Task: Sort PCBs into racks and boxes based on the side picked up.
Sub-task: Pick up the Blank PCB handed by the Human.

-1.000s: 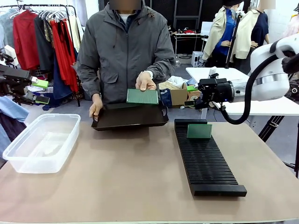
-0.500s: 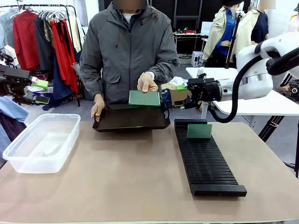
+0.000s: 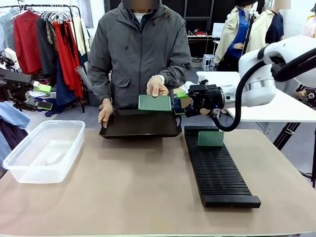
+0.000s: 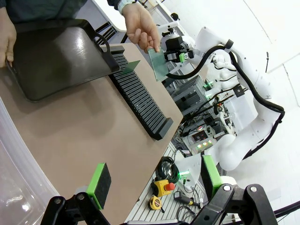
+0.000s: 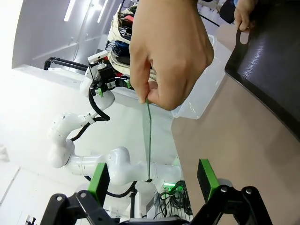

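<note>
Tabletop (image 3: 138,192) in front of me: matte tan-brown, plain, evenly lit, no hard shadows. Beyond its far edge the floor (image 3: 74,116) is grey. Off the far left corner stands a clothes rail (image 3: 49,7) hung with garments; the red ones (image 3: 27,42) stand out, with grey and dark pieces beside them. Off the far right corner is a white table (image 3: 291,114) on pale legs (image 3: 285,137). Back of the room: dark panels (image 3: 197,12). From my right wrist I see a white wall and long strip lights (image 5: 70,10), very bright. From my left wrist I see a yellow box with a red button (image 4: 164,186) below the table's edge, among cables.
</note>
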Available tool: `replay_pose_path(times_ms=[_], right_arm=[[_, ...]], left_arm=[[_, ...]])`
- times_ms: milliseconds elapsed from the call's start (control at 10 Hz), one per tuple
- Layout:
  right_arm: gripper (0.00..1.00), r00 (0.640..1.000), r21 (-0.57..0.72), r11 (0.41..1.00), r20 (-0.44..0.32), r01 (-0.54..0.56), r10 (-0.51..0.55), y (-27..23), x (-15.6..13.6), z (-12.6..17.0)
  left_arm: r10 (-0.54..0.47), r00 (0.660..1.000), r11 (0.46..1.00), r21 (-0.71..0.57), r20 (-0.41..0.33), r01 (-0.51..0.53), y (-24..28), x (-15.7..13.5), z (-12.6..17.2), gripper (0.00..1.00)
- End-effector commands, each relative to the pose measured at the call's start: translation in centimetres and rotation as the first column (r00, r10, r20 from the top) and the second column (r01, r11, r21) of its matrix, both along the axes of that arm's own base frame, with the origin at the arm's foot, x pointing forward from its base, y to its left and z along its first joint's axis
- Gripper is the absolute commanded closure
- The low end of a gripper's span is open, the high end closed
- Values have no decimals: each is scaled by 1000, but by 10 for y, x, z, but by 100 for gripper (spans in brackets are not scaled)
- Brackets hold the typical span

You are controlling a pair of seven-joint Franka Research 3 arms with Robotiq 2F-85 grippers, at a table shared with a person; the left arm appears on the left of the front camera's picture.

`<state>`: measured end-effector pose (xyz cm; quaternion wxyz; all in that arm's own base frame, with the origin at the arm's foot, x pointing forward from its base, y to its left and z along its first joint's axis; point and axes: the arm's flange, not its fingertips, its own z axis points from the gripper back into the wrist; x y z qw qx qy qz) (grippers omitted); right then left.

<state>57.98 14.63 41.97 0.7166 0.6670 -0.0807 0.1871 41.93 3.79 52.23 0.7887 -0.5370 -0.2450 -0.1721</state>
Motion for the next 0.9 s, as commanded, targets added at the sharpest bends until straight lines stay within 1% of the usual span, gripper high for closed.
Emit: replay_pose_path(times_ms=[0, 200, 400, 800], right_arm=[[0, 999, 17, 999, -11, 37, -37, 11, 12, 8], [0, 998, 48, 997, 7, 65, -65, 19, 14, 9], [0, 997, 69, 995, 12, 69, -70, 25, 16, 8], [0, 997, 81, 994, 0, 74, -74, 37, 21, 6]], left_arm=[[-4, 1000, 1000, -10, -10, 3, 0, -1, 2, 0], [-4, 1000, 1000, -10, -10, 3, 0, -1, 2, 0], [-4, 1000, 1000, -10, -10, 3, 0, -1, 2, 0], [-4, 1000, 1000, -10, -10, 3, 0, -1, 2, 0]])
